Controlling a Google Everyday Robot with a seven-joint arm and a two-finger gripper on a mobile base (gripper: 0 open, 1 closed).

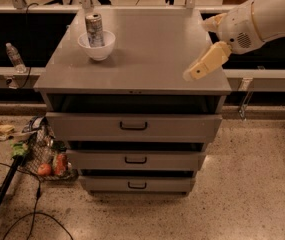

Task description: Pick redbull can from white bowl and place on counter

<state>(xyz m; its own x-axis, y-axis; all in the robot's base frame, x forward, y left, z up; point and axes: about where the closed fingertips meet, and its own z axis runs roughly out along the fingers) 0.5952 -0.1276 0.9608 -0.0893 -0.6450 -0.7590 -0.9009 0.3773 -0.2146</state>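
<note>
The redbull can point(94, 29), slim and silver-grey with a shiny top, stands upright in the white bowl point(97, 47) at the back left of the counter point(152, 49). My gripper point(197, 49) hangs over the counter's right edge, far to the right of the bowl and can. It is open and empty. One beige finger point(205, 64) points down-left toward the counter top and the other point(211, 22) sits higher. The white arm point(262, 16) comes in from the upper right.
The cabinet has three black-handled drawers point(133, 126). A clear plastic bottle point(15, 57) stands on a ledge to the left. On the floor at the left lie a wire basket with produce point(47, 156), a dark pole point(2, 196) and cables. A rail runs behind the counter.
</note>
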